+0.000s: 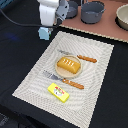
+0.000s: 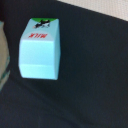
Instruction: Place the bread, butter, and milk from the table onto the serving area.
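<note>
The milk (image 1: 44, 33) is a pale-blue carton standing on the dark table just off the far corner of the serving area (image 1: 35, 80), a cream striped placemat. It shows in the wrist view (image 2: 40, 47), seen from above with nothing gripping it. My gripper (image 1: 45, 26) hangs right above it, open and empty; a finger shows at the left edge of the wrist view. The bread (image 1: 69, 65) lies on the round tan plate (image 1: 59, 71) in the middle of the mat. The butter (image 1: 58, 92), a yellow pack, lies on the mat near its front edge.
Orange-handled cutlery (image 1: 86, 58) lies on both sides of the plate. A pinkish-brown board (image 1: 107, 26) with grey pots (image 1: 92, 11) stands behind the mat, and a bowl (image 1: 122, 17) is at the exterior view's right. The mat's edge (image 2: 2, 50) shows beside the carton.
</note>
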Tool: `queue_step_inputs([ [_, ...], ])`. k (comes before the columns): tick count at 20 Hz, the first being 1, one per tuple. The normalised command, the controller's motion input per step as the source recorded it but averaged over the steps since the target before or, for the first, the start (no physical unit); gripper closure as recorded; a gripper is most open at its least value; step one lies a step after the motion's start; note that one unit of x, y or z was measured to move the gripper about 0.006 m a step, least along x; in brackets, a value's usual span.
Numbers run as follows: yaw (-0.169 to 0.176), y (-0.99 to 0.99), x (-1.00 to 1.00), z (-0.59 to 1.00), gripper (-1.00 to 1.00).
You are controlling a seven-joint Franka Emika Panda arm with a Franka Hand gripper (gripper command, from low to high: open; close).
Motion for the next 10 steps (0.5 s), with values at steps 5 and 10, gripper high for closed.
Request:
queue_step_inputs([
  [5,0.0,0.26,-0.53,-0.32,-1.0],
  [10,0.0,0.05,-0.32,-0.29,-1.0],
])
